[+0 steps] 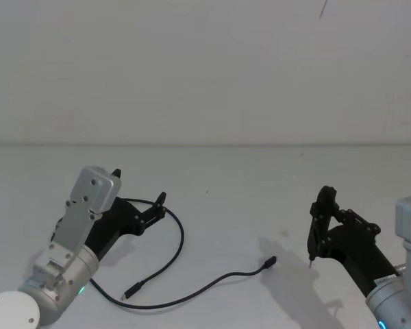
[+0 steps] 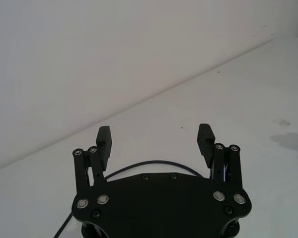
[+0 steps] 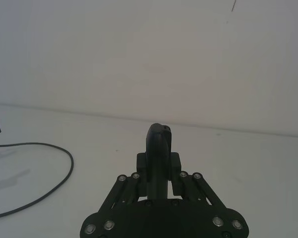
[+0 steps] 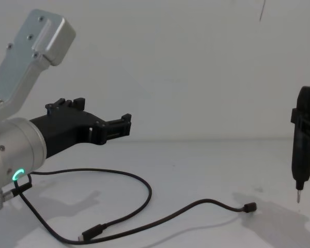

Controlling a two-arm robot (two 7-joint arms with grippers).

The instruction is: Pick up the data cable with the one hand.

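Cable first, in the head view: one data cable (image 1: pixel 181 241) lies on the white table (image 1: pixel 246 185). It loops from beneath the left gripper (image 1: pixel 140 186) and curls back across itself. It has two plugs – one near the left arm (image 1: pixel 129 295), one out toward the middle (image 1: pixel 270 261). The left gripper has its two fingers spread apart. The right gripper (image 1: pixel 320 214), well apart from the cable, is clenched on one black pen-shaped tool (image 1: pixel 313 240) pointing down.

In the left wrist view, the left gripper (image 2: pixel 155 141) is released, with nothing between its two pads. An arc of the cable (image 2: pixel 154 162) shows on the table under the gap.

In the right wrist view, the right gripper (image 3: pixel 159 169) grips the tool (image 3: pixel 159 141). A curve of the cable (image 3: pixel 64 153) lies off to one side.

In the chest view, the left gripper (image 4: pixel 104 112) hangs above the table with open fingers, and a green ring light (image 4: pixel 17 174) glows on its silver wrist. The cable (image 4: pixel 147 192) rests flat below it, partly hidden behind that wrist. Both plugs are in sight – one (image 4: pixel 88 235) and the other (image 4: pixel 250 207). The right gripper (image 4: pixel 306 121) holds the tool (image 4: pixel 299 160) upright, with its metal tip above the table. A plain wall (image 4: pixel 186 62) stands behind.
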